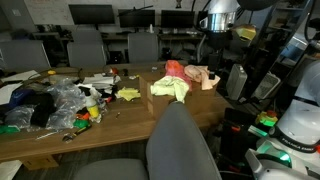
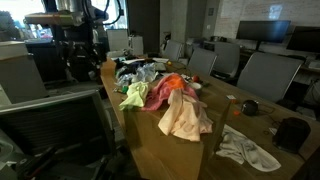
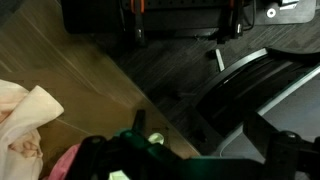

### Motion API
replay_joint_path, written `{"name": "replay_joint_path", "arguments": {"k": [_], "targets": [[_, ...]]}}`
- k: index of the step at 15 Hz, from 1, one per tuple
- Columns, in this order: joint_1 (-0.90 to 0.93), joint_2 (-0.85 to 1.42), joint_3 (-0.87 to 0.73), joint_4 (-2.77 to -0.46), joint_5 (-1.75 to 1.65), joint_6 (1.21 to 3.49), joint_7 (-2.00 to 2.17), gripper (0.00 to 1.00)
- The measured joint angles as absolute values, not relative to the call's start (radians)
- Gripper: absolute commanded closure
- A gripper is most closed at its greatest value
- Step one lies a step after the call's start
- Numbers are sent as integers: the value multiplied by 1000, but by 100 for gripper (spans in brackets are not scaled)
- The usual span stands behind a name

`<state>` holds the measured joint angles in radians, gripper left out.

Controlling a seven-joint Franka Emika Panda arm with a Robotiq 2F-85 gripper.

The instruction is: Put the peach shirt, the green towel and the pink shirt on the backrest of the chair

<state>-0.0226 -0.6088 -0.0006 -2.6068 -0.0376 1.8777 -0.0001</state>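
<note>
Cloths sit bunched together on a cardboard box on the wooden table (image 1: 120, 128), none of them on the chair (image 1: 182, 140), whose grey backrest rises in the lower middle of an exterior view, near the table's front edge. The green towel (image 1: 170, 88) lies just right of centre in that frame. The pink shirt (image 1: 177, 68) is directly above it, touching it. The peach shirt (image 1: 203, 76) is to the right of both, at the table's far right end. In the exterior view from the opposite end, the peach shirt (image 2: 186, 116) lies on the cardboard box at centre frame. The pink shirt (image 2: 160, 92), with its orange patch, is above and left of it. The green towel (image 2: 135, 96) is furthest left, pressed against the pink. A white cloth (image 2: 250, 150) lies apart at the lower right. In the wrist view my pincer (image 3: 190, 158) comes in along the bottom edge with its two dark fingers (image 3: 92, 152) spread wide and nothing between them. It hangs over the table's edge and the dark floor beyond. The peach shirt (image 3: 22, 122) shows at the left edge of that view, well clear of my fingers. My arm (image 1: 217, 14) stands in the upper right of an exterior view, above the peach shirt. Clear plastic bags (image 1: 62, 98) and small clutter fill the table's left half.
</note>
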Motion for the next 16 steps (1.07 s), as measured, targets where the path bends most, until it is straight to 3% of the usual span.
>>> {"name": "replay_joint_path", "arguments": {"k": [10,16], "targets": [[-142,-525,-105,-2507,-77,1983,33,0],[-238,-430,-133,-2491,-158,2165,137,0]]}}
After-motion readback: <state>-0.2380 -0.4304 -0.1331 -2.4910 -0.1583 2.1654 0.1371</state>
